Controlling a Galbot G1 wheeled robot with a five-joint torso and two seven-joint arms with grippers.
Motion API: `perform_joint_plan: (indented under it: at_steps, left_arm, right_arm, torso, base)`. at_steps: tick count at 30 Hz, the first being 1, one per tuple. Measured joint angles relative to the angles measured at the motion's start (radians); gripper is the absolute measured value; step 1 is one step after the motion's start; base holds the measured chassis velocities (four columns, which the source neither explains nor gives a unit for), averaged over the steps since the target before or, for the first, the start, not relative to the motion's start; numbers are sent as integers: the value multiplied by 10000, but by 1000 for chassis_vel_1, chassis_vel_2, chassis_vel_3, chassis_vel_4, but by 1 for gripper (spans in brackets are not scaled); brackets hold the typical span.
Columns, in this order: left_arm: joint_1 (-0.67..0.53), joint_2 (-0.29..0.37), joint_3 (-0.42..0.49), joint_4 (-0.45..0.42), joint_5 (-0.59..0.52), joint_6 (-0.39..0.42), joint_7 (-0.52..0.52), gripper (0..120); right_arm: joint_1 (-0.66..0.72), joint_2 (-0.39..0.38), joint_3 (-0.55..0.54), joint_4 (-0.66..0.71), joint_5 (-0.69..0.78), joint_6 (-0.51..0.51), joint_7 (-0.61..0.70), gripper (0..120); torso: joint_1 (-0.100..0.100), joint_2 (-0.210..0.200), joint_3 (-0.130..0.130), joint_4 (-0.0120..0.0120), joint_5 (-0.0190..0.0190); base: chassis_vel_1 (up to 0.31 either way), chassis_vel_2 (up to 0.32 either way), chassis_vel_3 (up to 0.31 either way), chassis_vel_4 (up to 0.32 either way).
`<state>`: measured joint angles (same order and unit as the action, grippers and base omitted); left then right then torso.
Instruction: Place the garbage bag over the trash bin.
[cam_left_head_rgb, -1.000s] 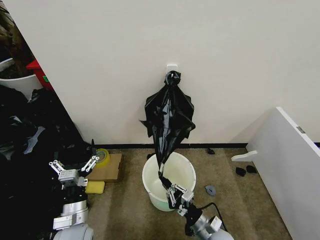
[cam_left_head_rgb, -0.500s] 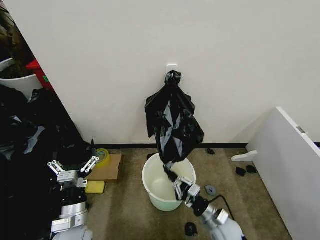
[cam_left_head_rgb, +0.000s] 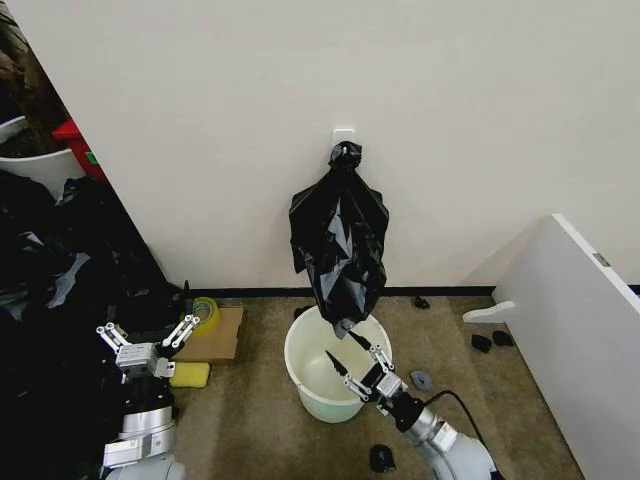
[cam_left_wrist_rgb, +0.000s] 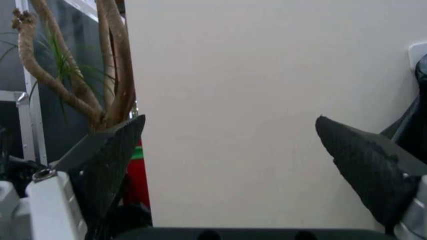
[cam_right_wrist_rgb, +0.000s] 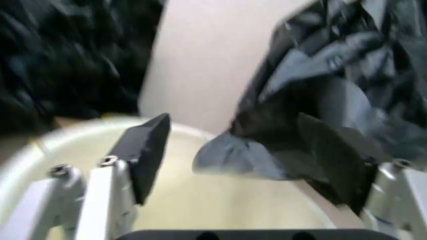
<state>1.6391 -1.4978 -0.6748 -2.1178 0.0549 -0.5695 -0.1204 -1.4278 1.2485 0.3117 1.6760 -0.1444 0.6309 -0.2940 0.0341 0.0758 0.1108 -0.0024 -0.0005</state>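
Observation:
A knot-topped bunch of black bags (cam_left_head_rgb: 340, 235) hangs from a white wall hook (cam_left_head_rgb: 344, 133), and its lowest tip dangles just above the trash bin (cam_left_head_rgb: 297, 352). The garbage bag cannot be told apart as a single bag within that bunch. The trash bin is a round cream-white bucket on the carpet, directly under the bunch. My right gripper (cam_left_head_rgb: 345, 352) is open over the bin's mouth, just below the dangling tip and holding nothing. In the right wrist view the black plastic (cam_right_wrist_rgb: 333, 75) hangs between and beyond the open right gripper (cam_right_wrist_rgb: 233, 125), above the bin (cam_right_wrist_rgb: 220, 200). My left gripper (cam_left_head_rgb: 146, 325) is open, off to the left.
A heap of black plastic sheeting (cam_left_head_rgb: 50, 300) fills the left side, with a white plant tub (cam_left_head_rgb: 30, 160) behind it. Cardboard (cam_left_head_rgb: 222, 335), a tape roll (cam_left_head_rgb: 205, 312) and a yellow sponge (cam_left_head_rgb: 190, 375) lie left of the bin. A white panel (cam_left_head_rgb: 580, 340) stands at right; small dark scraps (cam_left_head_rgb: 382, 458) dot the carpet.
The right gripper, earlier shut on a strand pulled down from the bunch, has opened. The stretched plastic has sprung back up. The gripper has moved down and right over the bin.

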Motion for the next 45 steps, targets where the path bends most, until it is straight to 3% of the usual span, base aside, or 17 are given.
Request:
perform_joint_plan:
  at_steps: [3, 7, 13, 16, 19, 22, 32, 35, 40, 44, 45]
  left_arm:
    - [-88, 65, -3, 79, -76, 7, -8, 100]
    - [-192, 111, 6, 198, -112, 24, -14, 100]
    - [-361, 134, 70, 466, -104, 31, -15, 100]
    - [-481, 155, 82, 611, -71, 40, -12, 100]
    - [-559, 160, 82, 659, -53, 52, -8, 100]
    - [-704, 144, 96, 739, 52, 70, 0, 100]
    - [-1026, 20, 178, 1075, 161, 95, 7, 100]
    - [-1075, -10, 175, 1150, 166, 96, 6, 100]
    - [-1133, -39, 161, 1216, 168, 95, -1, 100]
    - [-1209, -40, 149, 1276, 168, 96, -23, 100]
    - [-1209, -40, 149, 1276, 168, 96, -23, 100]
  right_arm:
    - [-247, -209, -100, 102, -390, -1103, 1196, 90]
    - [-293, -296, -328, 401, -239, -1975, 2369, 99]
    - [252, -443, -702, 961, -66, -2962, 3375, 100]
    - [890, -839, -1419, 1365, 232, -3946, 3999, 100]
    - [1234, -1035, -1725, 1499, 251, -4391, 4118, 100]
    - [2157, -1398, -2557, 1755, 238, -5616, 4324, 100]
    - [4125, -1488, -4225, 1385, 280, -8017, 4752, 100]
    - [4382, -1470, -4450, 1192, 302, -8516, 4864, 99]
    - [4601, -1411, -4709, 1082, 326, -9710, 5213, 86]
    - [4696, -1335, -4783, 955, 308, -10456, 5554, 63]
    - [4696, -1335, -4783, 955, 308, -10456, 5554, 63]
  torso:
    - [0, 0, 0, -3, -1]
    - [0, 0, 0, -2, 0]
    - [0, 0, 0, -1, -1]
    - [0, 0, 0, 1, -1]
    - [0, 0, 0, 0, -2]
    - [1, 0, 0, -3, -1]
    - [2, 0, 1, 0, -1]
    - [2, -1, 1, 0, -2]
    - [2, 0, 1, 0, -1]
    - [2, 0, 0, -1, -2]
    - [2, 0, 0, -1, -2]
  base:
    - [0, 0, 0, 0]
    - [0, 0, 0, 0]
    - [0, 0, 0, 0]
    - [0, 0, 0, 0]
    - [0, 0, 0, 0]
    - [0, 0, 0, 0]
    - [0, 0, 0, 0]
    - [0, 0, 0, 0]
    - [0, 0, 0, 0]
    - [0, 0, 0, 0]
    - [0, 0, 0, 0]
